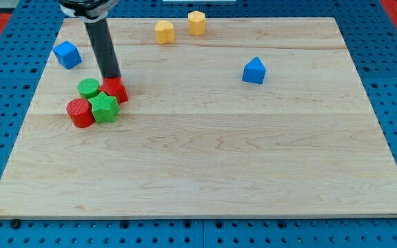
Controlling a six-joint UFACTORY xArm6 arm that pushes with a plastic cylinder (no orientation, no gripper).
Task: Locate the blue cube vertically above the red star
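Note:
The blue cube [67,54] sits near the board's upper left edge. The red star [116,89] lies in a tight cluster at the left, below and to the right of the cube. My tip [112,77] stands at the star's upper edge, touching or nearly touching it. The rod rises from there to the view's top. The cube is about 70 pixels to the left of my tip and a little higher.
In the cluster are a green cylinder [87,87], a green star [104,107] and a red cylinder [80,113]. Two yellow blocks [165,32] [196,22] sit at the top centre. Another blue block [253,71] lies right of centre. The wooden board [253,158] rests on a blue pegboard.

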